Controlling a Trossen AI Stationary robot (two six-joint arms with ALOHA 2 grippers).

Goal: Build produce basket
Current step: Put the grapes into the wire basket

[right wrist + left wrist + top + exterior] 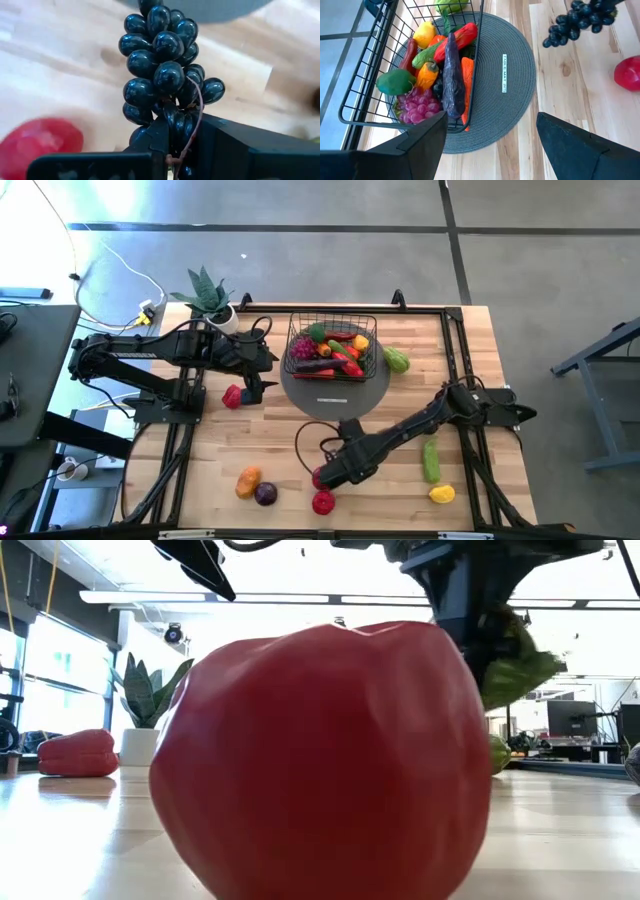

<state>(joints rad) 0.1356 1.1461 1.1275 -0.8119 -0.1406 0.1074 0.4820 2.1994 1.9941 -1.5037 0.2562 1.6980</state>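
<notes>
A pale wooden worktop (200, 480) is standing on a grey concrete floor (300, 205) crossed by dark seam lines. A white cable (110, 255) is trailing over the floor beside it. A dark side table (30, 370) is sitting at one edge, and a grey metal frame (605, 360) at the other. Behind, long ceiling lights (250, 598) are glowing, daylight is pouring through tall windows (40, 680), and a monitor (570, 718) is sitting far back.
</notes>
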